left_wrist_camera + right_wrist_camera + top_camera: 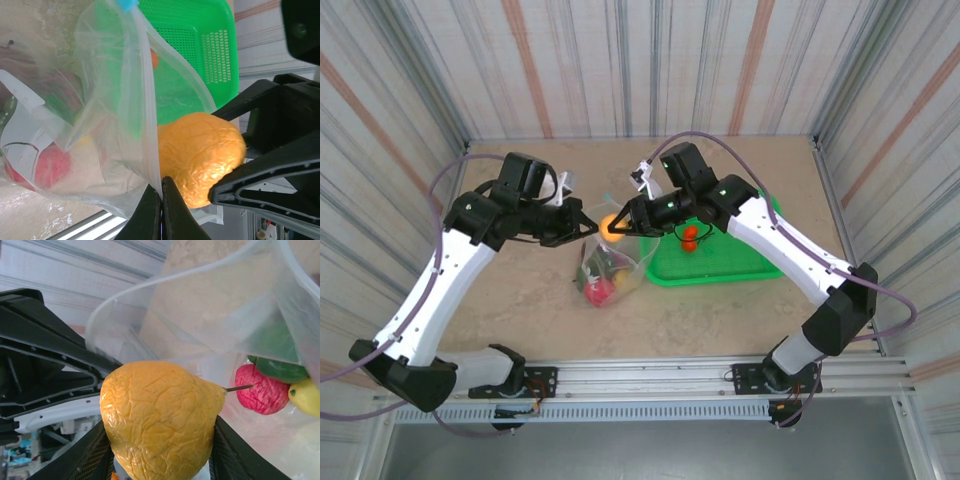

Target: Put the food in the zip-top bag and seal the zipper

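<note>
The left gripper is clenched on the top edge of the zip-top bag. Its two black fingertips are pressed together with the clear film pinched between them. The bag hangs below and ahead of those tips. The zipper runs away from them to its light-blue slider tab at the far end.

The right gripper grasps a wrinkled orange-yellow toy fruit between its fingers, at the bag's open mouth and just beside the left tips. Beyond that fruit, inside the bag, lie a red toy fruit, a green piece and a yellow piece. Behind the right gripper a green basket sits on the table, holding a small orange toy.
</note>
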You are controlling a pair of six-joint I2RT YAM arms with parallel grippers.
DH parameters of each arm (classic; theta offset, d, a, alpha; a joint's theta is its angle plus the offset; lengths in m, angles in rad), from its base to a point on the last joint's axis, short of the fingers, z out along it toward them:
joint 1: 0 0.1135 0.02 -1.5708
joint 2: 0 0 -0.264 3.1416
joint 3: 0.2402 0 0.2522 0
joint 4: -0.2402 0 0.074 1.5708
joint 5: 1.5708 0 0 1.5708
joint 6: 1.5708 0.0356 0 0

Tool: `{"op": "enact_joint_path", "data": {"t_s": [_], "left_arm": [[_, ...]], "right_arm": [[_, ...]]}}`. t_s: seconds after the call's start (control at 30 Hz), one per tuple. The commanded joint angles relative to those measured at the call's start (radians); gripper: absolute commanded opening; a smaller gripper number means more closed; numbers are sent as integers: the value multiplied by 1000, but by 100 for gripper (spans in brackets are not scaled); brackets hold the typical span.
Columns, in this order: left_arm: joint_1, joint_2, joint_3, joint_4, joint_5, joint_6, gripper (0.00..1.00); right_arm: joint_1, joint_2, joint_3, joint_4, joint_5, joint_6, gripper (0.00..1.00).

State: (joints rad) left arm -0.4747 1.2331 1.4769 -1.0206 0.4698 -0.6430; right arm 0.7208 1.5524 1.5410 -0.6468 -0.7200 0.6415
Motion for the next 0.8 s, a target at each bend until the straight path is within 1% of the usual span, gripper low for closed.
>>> {"op": "enact_joint_path", "data": {"t_s": [0.0,0.1,0.23,0.27,0.33,0.43,0.57,0.77], "left_arm": [[-8,-49,0,4,-1,13,0],[-8,-58,3,-1,-7,19,0],[-8,-67,6,-1,-13,20,0],[-8,-68,9,-3,-14,23,0],[-10,-68,16,-6,-17,25,0],[-12,-67,30,-7,-17,25,0],[-17,-64,55,-10,-21,27,0],[-27,-53,103,1,-20,25,0]], "right_arm": [[-6,21,-21,45,-67,59,45],[-6,47,-5,-29,-29,40,45],[24,94,102,-223,144,-55,45],[33,102,121,-244,179,-61,46],[42,106,147,-270,248,-59,51],[55,110,164,-272,280,-48,54],[90,119,213,-295,333,-55,54],[137,167,314,-363,367,-91,52]]}}
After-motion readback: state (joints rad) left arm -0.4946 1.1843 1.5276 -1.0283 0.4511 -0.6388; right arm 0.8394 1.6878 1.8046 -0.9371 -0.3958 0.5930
